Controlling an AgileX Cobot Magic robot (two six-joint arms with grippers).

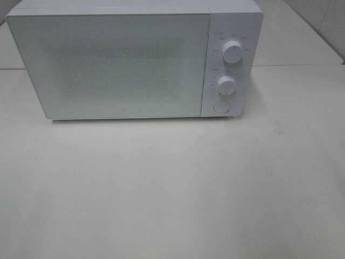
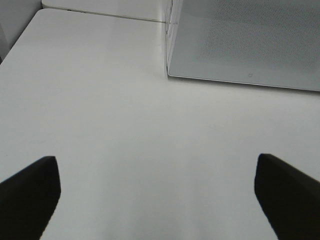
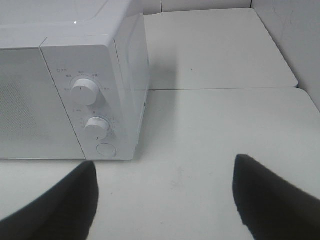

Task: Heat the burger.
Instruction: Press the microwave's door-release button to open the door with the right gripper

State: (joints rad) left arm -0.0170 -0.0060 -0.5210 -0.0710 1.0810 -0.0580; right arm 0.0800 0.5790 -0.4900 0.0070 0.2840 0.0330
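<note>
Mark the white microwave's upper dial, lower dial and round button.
upper white round dial [image 1: 232, 53], exterior high view, centre of its face.
lower white round dial [image 1: 227, 84], exterior high view, centre of its face.
round white push button [image 1: 221, 106], exterior high view, its middle.

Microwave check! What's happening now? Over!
Left gripper, right gripper: jaws open, empty. Burger not in view. Microwave door shut.

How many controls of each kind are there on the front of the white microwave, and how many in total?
On the microwave:
round knobs: 2 (upper knob, lower knob)
round button: 1
Total: 3
</note>
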